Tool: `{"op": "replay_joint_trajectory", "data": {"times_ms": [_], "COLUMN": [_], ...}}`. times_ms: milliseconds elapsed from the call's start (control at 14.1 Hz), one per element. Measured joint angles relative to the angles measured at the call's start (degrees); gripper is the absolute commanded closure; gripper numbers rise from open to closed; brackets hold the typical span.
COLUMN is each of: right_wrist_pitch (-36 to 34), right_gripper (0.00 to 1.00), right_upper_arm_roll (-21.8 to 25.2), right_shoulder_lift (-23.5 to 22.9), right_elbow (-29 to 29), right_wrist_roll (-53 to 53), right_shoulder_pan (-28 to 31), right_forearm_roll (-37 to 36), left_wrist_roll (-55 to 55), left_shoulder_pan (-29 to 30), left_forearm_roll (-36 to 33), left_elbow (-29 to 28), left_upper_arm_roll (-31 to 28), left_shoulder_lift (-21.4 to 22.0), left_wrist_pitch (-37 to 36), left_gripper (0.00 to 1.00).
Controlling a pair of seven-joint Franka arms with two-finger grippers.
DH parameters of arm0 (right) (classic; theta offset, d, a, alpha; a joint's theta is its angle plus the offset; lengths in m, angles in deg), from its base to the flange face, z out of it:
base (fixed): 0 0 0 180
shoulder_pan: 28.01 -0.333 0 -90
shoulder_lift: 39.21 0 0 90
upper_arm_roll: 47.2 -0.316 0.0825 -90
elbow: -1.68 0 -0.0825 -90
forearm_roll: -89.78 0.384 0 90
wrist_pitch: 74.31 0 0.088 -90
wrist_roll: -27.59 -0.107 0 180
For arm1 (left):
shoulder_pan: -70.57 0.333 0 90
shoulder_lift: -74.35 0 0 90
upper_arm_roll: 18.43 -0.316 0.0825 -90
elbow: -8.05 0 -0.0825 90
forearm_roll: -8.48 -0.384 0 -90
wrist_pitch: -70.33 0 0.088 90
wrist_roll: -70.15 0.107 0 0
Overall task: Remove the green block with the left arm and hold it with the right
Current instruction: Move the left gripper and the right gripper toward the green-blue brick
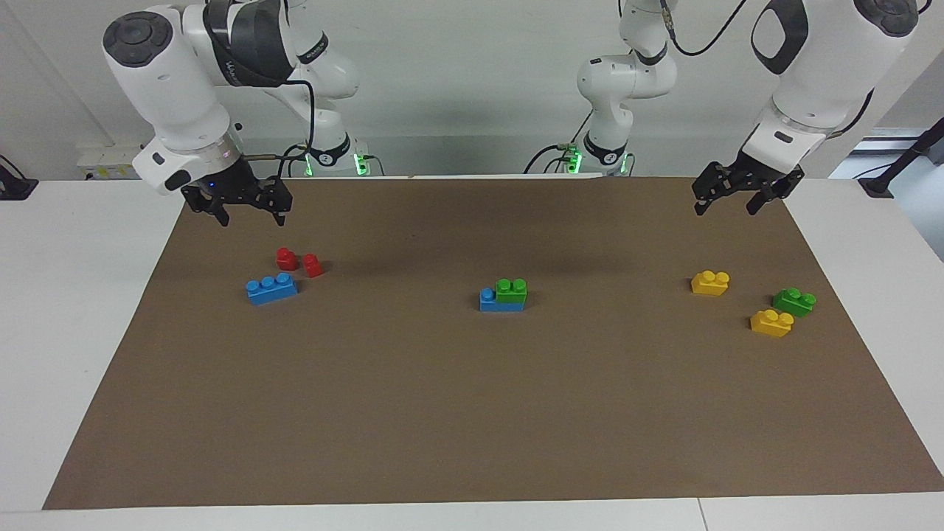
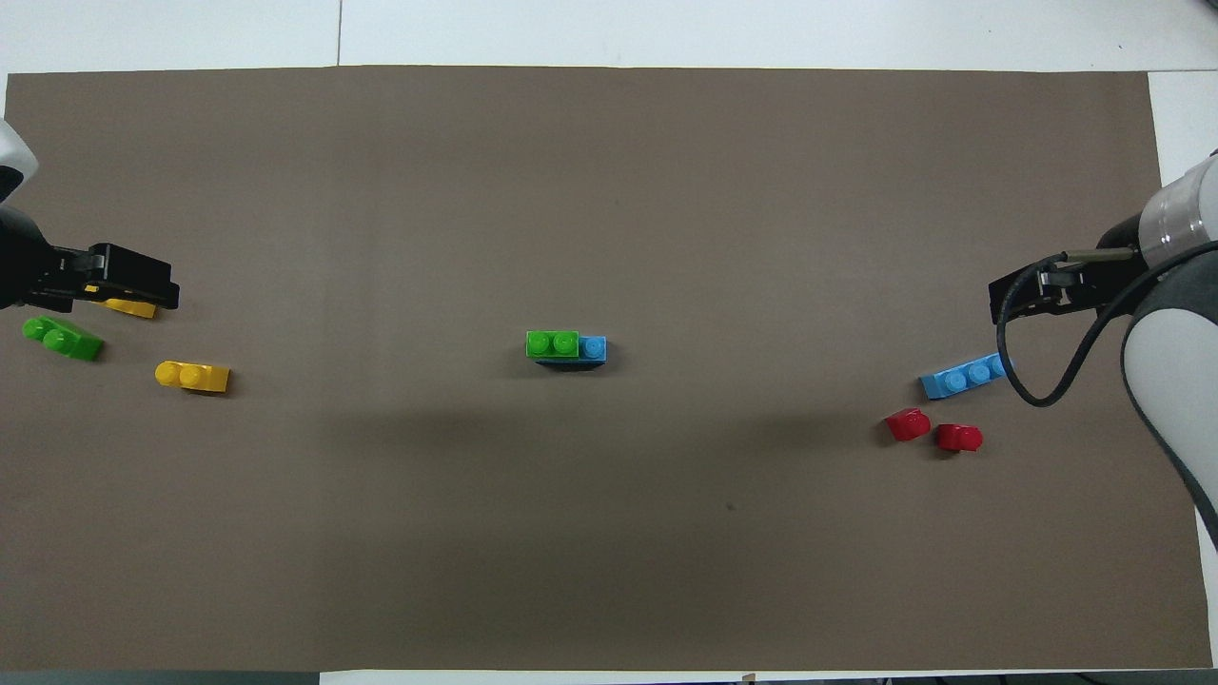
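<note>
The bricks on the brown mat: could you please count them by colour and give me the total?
Blue: 2, one loose and one under a green brick
Green: 2, one stacked mid-mat, one loose
Yellow: 2
Red: 2
Total: 8

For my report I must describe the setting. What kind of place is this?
Probably a robotics lab. Two white robot arms stand at a white table covered by a brown mat. Toy bricks lie on it, among them a green block stacked on a blue brick. Cables run along the arms.
</note>
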State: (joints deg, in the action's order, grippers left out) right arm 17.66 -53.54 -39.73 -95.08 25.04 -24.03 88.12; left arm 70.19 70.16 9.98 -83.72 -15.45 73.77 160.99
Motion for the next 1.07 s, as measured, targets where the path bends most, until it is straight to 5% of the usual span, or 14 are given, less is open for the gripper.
{"op": "replay_joint_trajectory", "data": {"times_ms": [710,1065], "right_wrist_pitch": [0.4,2.2], "right_gripper": [0.01,0.02], "right_upper_arm_roll": [0.3,-0.4], "right_shoulder_lift": [0.0,0.0], "right_elbow": [0.0,-0.6], "right_wrist_roll": [-1.0,-27.7], "right_shoulder_pan": [0.9,-3.4], "right_forearm_roll": [0.0,2.5], "left_wrist_roll": [0.0,0.1], "left_shoulder_pan": [0.0,0.0], "left_forearm_roll": [0.0,0.0], "left_elbow": [0.0,0.0], "left_upper_arm_roll": [0.0,0.0], "left_shoulder_lift": [0.0,0.0], "left_wrist_pitch": [0.0,0.1], "left_gripper": [0.00,0.00]}}
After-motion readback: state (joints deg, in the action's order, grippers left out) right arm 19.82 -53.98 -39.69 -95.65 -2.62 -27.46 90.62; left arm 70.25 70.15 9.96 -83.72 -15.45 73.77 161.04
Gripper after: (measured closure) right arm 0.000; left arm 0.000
